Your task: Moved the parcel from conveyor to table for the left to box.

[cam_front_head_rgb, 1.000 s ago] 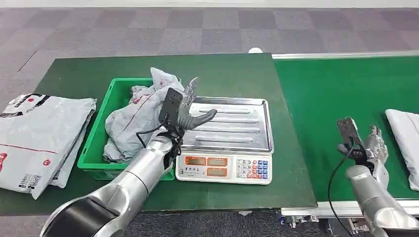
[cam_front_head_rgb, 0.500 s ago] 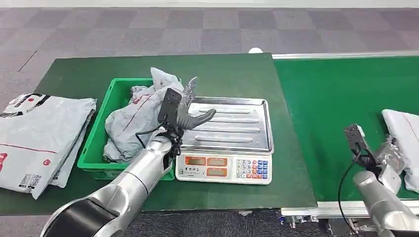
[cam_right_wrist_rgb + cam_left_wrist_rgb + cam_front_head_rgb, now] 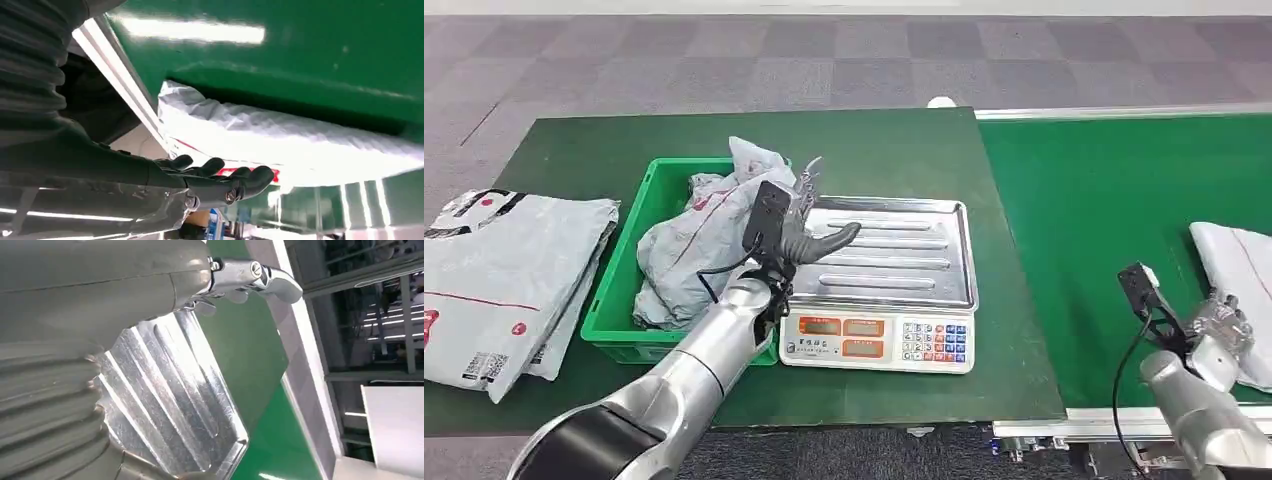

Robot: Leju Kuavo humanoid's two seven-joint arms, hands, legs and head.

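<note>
The right hand (image 3: 1221, 332) sits at the near edge of the conveyor (image 3: 1114, 190), its fingers (image 3: 235, 180) stretched out and apart against the near end of the white parcel (image 3: 1236, 262). They seem to touch the wrapping, though the wrist view shows that no grasp has formed; nothing is clamped. The parcel lies flat on the belt, so by my reading the lift and the carry across to the table (image 3: 724, 140) are all yet to do.

The left hand (image 3: 809, 232) hovers with fingers spread and empty over the left edge of the steel scale (image 3: 894, 285), which stands just beside it. On its other side, the green crate (image 3: 619, 300) holds crumpled grey bags (image 3: 689, 245). Further out from that hand, flat grey mailers (image 3: 499, 270) lie at the table's end.

Red and black printing marks the mailers, and red marks show on the parcel, but none of it can be read. The scale's orange displays and keypad are too small to make out.
</note>
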